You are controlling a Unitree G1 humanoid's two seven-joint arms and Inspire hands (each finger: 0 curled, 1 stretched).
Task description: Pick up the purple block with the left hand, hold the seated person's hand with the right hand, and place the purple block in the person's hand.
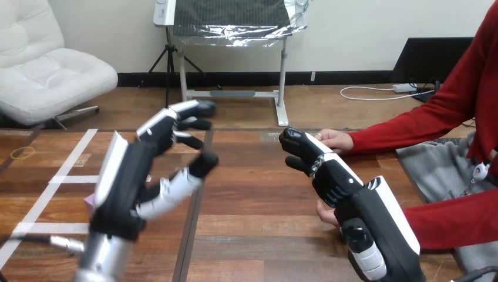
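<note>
Nearest you, at the table's (pixel 252 223) near edge on the right side, your right hand (pixel 352 194) comes up from the bottom corner with its white back shell turned upward, reaching forward and toward the middle of the tabletop. You see it from behind, but you can tell that it is open. One of the person's hands (pixel 325 212) peeks out from under it on the side toward the table's centre, close against its underside; whether the two are clasped cannot be made out. On the left side, the silver forearm (pixel 100 258) rises from the near edge and carries your left hand (pixel 126 182) lifted above the wood, its white back shell facing the table's left edge and its palm facing the centre. That hand is open: the fingers (pixel 176 117) spread forward, relaxed and only slightly bent, the thumb (pixel 188 176) sticks out toward the middle, and nothing lies between them. A small pale sliver of the purple block (pixel 89 201) shows just behind the hand's back shell, toward the left edge, with most of it hidden by the hand; the hand is not gripping it. Strips of white tape (pixel 73 154) cross the wood there. Farther off, near the table's far edge on the right, the person's other hand (pixel 336 140), in a red sleeve, rests just beside the tip of your right hand. A yellow rubber band (pixel 22 153) lies near the far left corner.
</note>
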